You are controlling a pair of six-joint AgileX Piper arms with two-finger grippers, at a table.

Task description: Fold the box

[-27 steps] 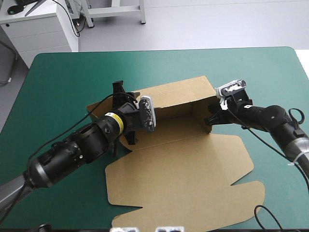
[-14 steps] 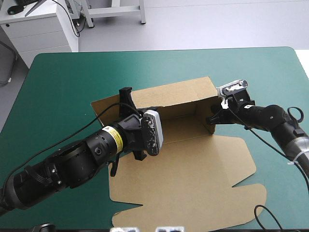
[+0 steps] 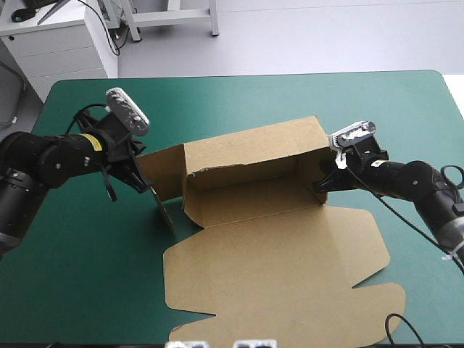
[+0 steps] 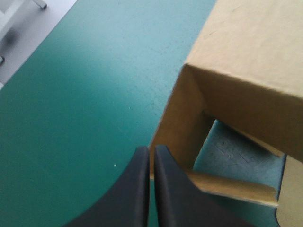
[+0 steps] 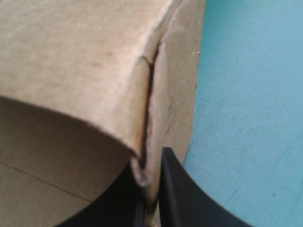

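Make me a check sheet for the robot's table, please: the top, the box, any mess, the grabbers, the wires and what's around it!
Surface: teal-green cover, flat, with the board lying on it.
Job's things: brown box, partly built; its far wall and right end stand up, and the big lid panel lies flat toward the near edge.
Clutter: nothing seen.
Grippers: left gripper, jaws all but shut on nothing, near the box's left end flap; right gripper, jaws all but shut on the box's right end wall.
Cables: a black one by the white drawer unit off the table, besides the robot's own.
Surroundings: white drawer unit, white stand frame and grey floor beyond the table.
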